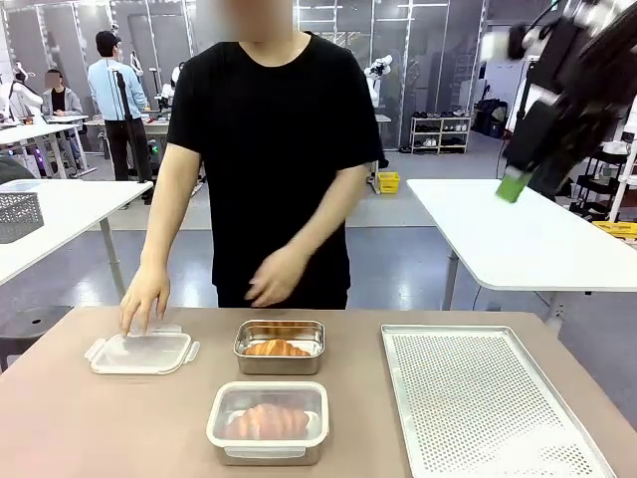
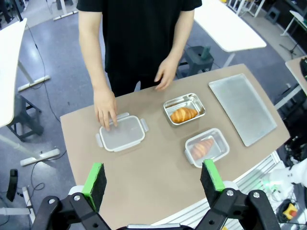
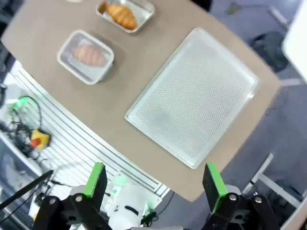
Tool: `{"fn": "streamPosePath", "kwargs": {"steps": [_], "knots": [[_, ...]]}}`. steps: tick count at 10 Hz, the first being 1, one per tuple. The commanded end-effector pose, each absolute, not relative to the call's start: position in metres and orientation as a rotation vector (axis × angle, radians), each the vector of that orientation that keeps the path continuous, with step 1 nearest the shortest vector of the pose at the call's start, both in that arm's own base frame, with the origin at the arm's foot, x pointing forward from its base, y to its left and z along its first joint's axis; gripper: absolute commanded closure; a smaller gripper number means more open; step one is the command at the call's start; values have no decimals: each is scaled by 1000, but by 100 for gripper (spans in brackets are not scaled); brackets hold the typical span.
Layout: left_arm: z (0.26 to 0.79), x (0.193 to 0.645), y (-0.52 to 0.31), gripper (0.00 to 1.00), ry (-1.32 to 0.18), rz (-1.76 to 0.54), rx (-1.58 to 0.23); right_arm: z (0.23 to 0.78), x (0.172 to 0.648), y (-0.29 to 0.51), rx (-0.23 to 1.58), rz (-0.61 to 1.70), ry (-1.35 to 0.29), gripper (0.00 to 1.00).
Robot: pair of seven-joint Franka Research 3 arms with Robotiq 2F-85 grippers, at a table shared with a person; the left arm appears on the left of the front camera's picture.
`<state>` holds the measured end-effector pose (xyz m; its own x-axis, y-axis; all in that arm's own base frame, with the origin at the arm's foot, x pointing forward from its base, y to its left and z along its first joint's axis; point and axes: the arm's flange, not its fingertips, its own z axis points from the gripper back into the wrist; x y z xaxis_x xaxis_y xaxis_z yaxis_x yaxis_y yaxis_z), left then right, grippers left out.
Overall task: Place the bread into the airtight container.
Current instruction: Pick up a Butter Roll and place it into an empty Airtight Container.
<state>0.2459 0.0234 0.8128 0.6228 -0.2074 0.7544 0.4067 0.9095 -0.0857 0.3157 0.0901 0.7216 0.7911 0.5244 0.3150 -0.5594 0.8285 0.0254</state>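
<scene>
No print readable; my left gripper (image 2: 154,181) and right gripper (image 3: 154,181) hover with jaws spread wide, empty, above the brown table (image 2: 158,167).

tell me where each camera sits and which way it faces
Front view: low at the robot's table edge, facing the person across it; right tool raised at upper right.
Left wrist view: high above, looking down at the table; left tool open at the bottom.
Right wrist view: high above the tray; right tool open.
All share the lidded box and metal tin, each holding bread.
</scene>
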Motion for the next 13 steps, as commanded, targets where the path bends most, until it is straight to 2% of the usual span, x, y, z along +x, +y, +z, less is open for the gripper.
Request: {"fn": "streamPosePath", "kwargs": {"steps": [1,2,4,5,13], "knots": [[814,246,23,0,-828,-365,-269,752,282,102,4,505,-336,0],[814,246,23,0,-828,-365,-269,761,269,100,-3,488,-359,0],[814,246,23,0,-828,-365,-269,747,274,94,17,451,-376,0],[814,246,23,0,-828,-365,-269,770,258,95,5,509,-382,0],[814,246,23,0,-828,-365,-269,770,258,95,5,509,-382,0]]}}
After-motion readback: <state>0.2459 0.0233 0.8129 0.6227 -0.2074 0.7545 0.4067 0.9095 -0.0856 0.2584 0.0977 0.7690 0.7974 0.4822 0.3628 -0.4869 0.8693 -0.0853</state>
